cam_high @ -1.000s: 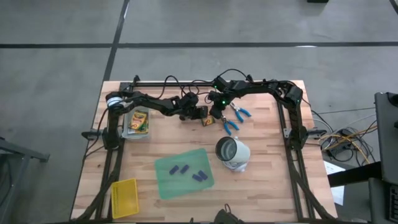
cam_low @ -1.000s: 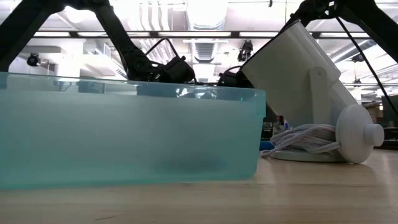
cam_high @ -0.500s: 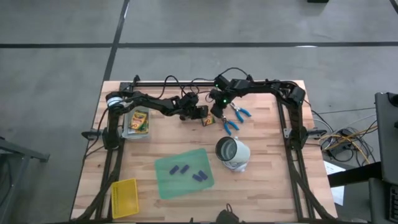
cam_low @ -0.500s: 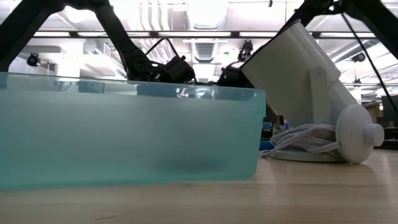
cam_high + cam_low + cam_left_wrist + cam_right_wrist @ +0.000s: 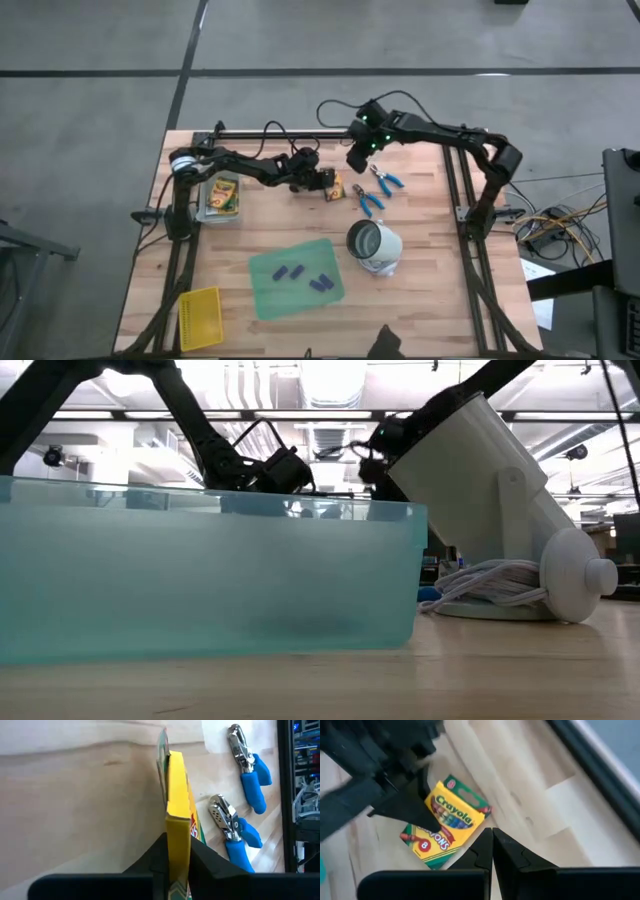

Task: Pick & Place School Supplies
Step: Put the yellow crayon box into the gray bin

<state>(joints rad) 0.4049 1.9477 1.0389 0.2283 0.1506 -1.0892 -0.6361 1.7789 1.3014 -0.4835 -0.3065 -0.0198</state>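
Left tool (image 5: 176, 851) is clenched on a yellow crayon box (image 5: 178, 805), gripping it by its narrow edge at the desk's (image 5: 420, 300) far middle; right tool (image 5: 492, 845) is clamped tight and empty, lifted just above that box; two blue-handled tools (image 5: 378, 190) lie just beside.

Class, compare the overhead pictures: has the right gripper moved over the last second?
Yes. The right gripper, shut and empty, has moved away from the crayon box toward the table's far edge, beside the blue-handled tools.
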